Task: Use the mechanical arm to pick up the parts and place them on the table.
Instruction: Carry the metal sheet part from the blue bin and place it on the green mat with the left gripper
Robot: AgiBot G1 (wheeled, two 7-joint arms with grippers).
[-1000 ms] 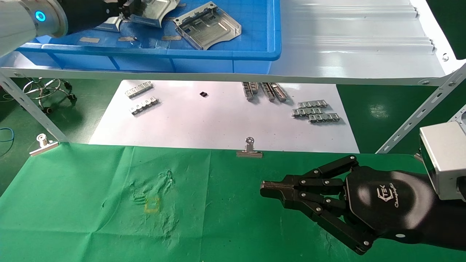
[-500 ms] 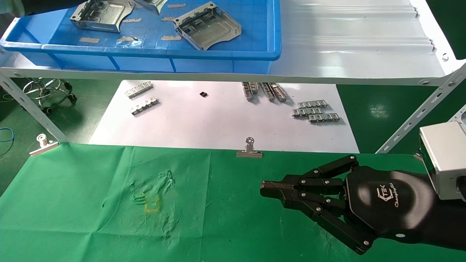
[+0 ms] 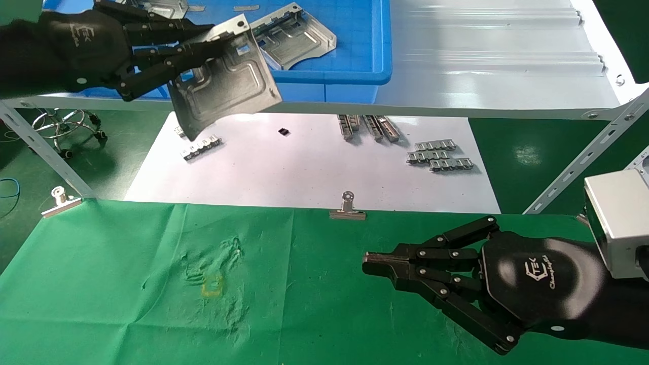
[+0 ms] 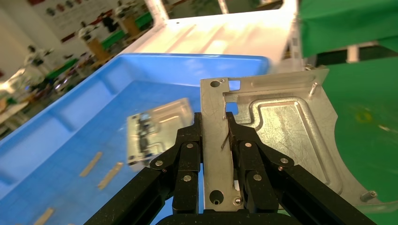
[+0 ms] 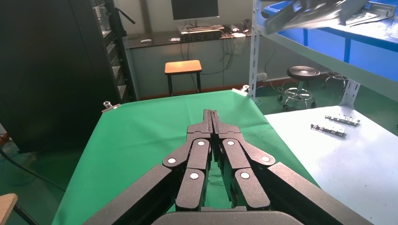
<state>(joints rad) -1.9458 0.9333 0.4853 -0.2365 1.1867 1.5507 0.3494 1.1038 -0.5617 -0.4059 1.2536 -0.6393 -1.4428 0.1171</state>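
My left gripper [image 3: 203,46] is shut on one silver part [image 3: 228,86] and holds it tilted in the air in front of the blue bin's near rim, above the white sheet. The left wrist view shows the black fingers [image 4: 244,140] of the left gripper [image 4: 214,117] pinching the part's [image 4: 286,131] flat edge strip. Two more parts [image 3: 294,35] [image 3: 162,6] lie in the bin. My right gripper [image 3: 372,263] is shut and empty, high over the green table [image 3: 127,284]; it also shows in the right wrist view [image 5: 212,112].
The blue bin [image 3: 329,76] stands on the pale grey shelf [image 3: 481,66]. Below it a white sheet [image 3: 304,172] carries small toothed strips [image 3: 438,154]. Binder clips [image 3: 347,210] [image 3: 61,200] hold the cloth's far edge. A stool [image 3: 66,124] stands at the far left.
My left gripper has lifted a part out of the bin and carried it toward me, past the bin's front rim. The right arm has not moved.
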